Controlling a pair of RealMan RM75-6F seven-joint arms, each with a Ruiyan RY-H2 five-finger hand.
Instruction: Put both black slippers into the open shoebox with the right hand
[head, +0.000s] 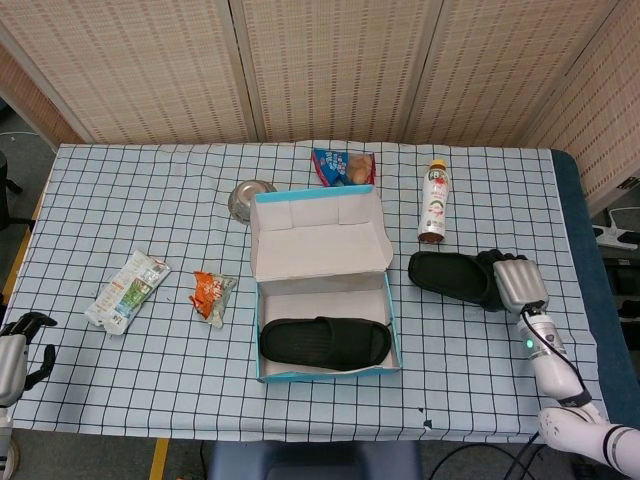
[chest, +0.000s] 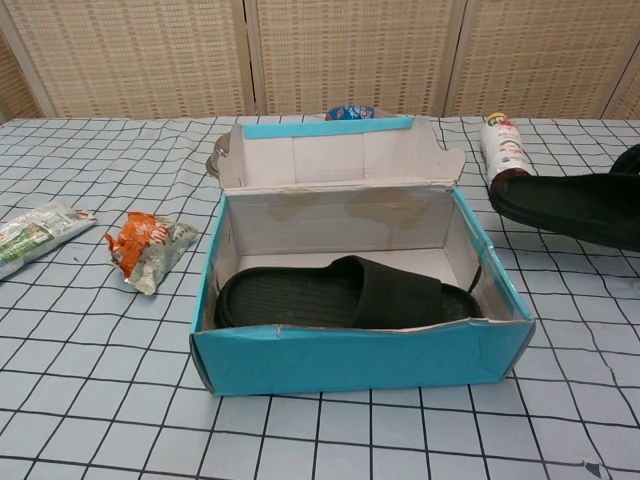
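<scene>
Shoebox: your open shoebox (head: 322, 300) sits mid-table with its lid standing up at the back; teal outside, pale card inside.
Inside the box: one black slipper (head: 325, 342) lies flat on the floor of the box, lengthwise along the front wall, strap toward your right.
Second slipper: the other black slipper (head: 450, 275) is outside the box, to its right, and in the chest view it (chest: 575, 208) hangs clear of the cloth, roughly level, its heel end pointing toward the box.
Right hand: your right hand (head: 516, 283) grips that slipper at its far end, fingers wrapped on it; the box's right wall is near the slipper's free end but not touching.
Left hand: your left hand (head: 18, 345) is held up above the table's near left corner, fingers half open, holding nothing.
Other containers: a bottle (head: 433, 203) lies just behind the held slipper; a small metal bowl (head: 250, 196) is behind the box's left corner.
</scene>
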